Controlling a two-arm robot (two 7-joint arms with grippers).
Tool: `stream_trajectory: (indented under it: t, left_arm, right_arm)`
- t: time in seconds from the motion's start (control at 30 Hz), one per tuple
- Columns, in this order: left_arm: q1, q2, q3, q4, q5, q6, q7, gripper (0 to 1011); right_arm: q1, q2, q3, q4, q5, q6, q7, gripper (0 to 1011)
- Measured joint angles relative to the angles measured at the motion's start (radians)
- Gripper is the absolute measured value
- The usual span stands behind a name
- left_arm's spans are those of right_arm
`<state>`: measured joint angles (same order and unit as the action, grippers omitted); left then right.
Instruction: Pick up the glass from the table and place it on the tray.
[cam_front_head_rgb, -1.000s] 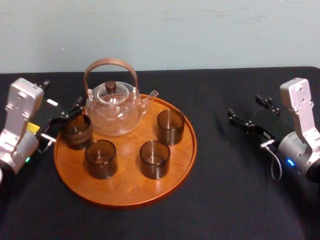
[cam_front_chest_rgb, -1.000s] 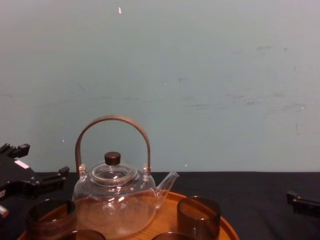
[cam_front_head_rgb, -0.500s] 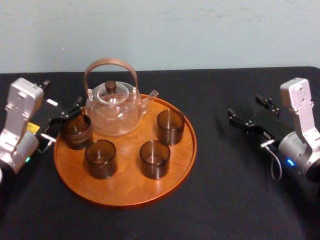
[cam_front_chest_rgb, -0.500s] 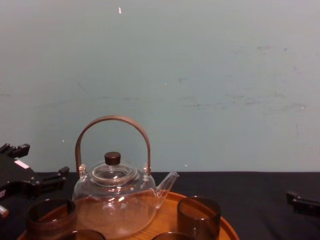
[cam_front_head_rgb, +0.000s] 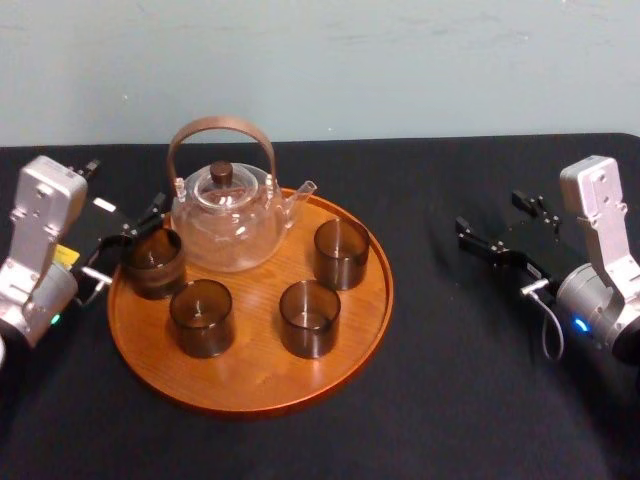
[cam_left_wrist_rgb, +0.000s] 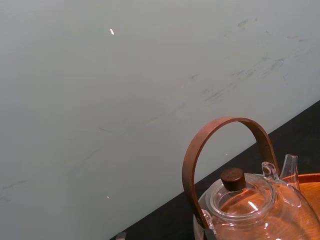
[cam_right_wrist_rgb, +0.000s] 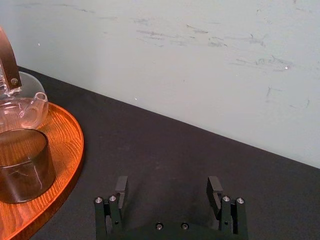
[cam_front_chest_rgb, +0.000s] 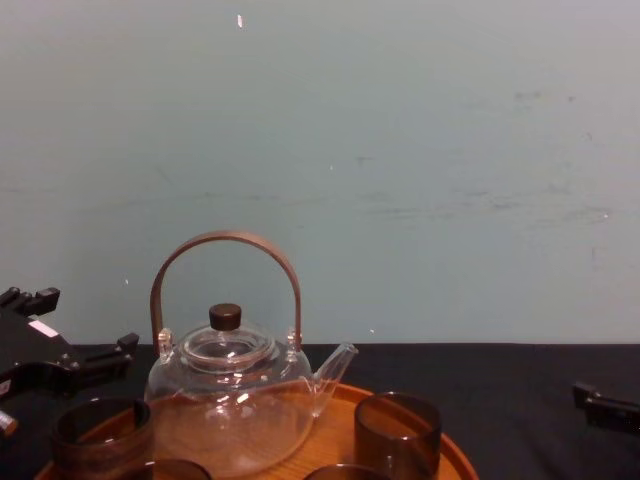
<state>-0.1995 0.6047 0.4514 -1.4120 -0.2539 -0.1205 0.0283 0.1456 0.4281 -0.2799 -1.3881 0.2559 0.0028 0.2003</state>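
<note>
Glass (cam_front_head_rgb: 153, 265): stands upright on the tray (cam_front_head_rgb: 250, 378), at its left rim, just left of and slightly nearer than the glass teapot (cam_front_head_rgb: 225, 225). Short, cylindrical, smoky brown.

Left gripper (cam_front_head_rgb: 125, 245): hovers at the left edge of the tray, fingers spread apart, open toward the wall at the back. Far finger is well away to the far left of the glass; near finger lies at its far side. Contact between fingers and glass: cannot tell.

Right gripper (cam_right_wrist_rgb: 167, 186): sits well right of the tray, above the bare table (cam_front_head_rgb: 450, 390). Jaws wide apart, with only the black table surface between them; points toward the tray.

Tray: lies flat on the table, left of centre. Round, orange-brown wood, low raised rim.

Glass teapot: occupies the far-left part of the tray. Arched brown handle upright, dark knob on the lid, spout toward the right.

Second glass (cam_front_head_rgb: 201, 318): stands near the tray's middle, just nearer than the first.

Third glass (cam_front_head_rgb: 309, 318): stands right of the second, apart from it.

Fourth glass (cam_front_head_rgb: 341, 253): stands on the far-right part of the tray, right of the teapot spout.
</note>
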Motion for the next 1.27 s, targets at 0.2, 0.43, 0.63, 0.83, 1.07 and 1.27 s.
stream_trajectory:
  t: [0.2,0.43,0.63,0.83,1.07,1.27]
  left_arm:
    - [0.000,0.000,0.000,0.000,0.000,0.000,0.000,1001]
    - [0.000,0.000,0.000,0.000,0.000,0.000,0.000,1001]
    - [0.000,0.000,0.000,0.000,0.000,0.000,0.000,1001]
    - [0.000,0.000,0.000,0.000,0.000,0.000,0.000,1001]
    - [0.000,0.000,0.000,0.000,0.000,0.000,0.000,1001]
    - [0.000,0.000,0.000,0.000,0.000,0.000,0.000,1001]
  right_arm:
    - [0.000,0.000,0.000,0.000,0.000,0.000,0.000,1002]
    - [0.000,0.000,0.000,0.000,0.000,0.000,0.000,1002]
    - [0.000,0.000,0.000,0.000,0.000,0.000,0.000,1002]
    - [0.000,0.000,0.000,0.000,0.000,0.000,0.000,1002]
    - [0.000,0.000,0.000,0.000,0.000,0.000,0.000,1002]
    - [0.000,0.000,0.000,0.000,0.000,0.000,0.000,1002]
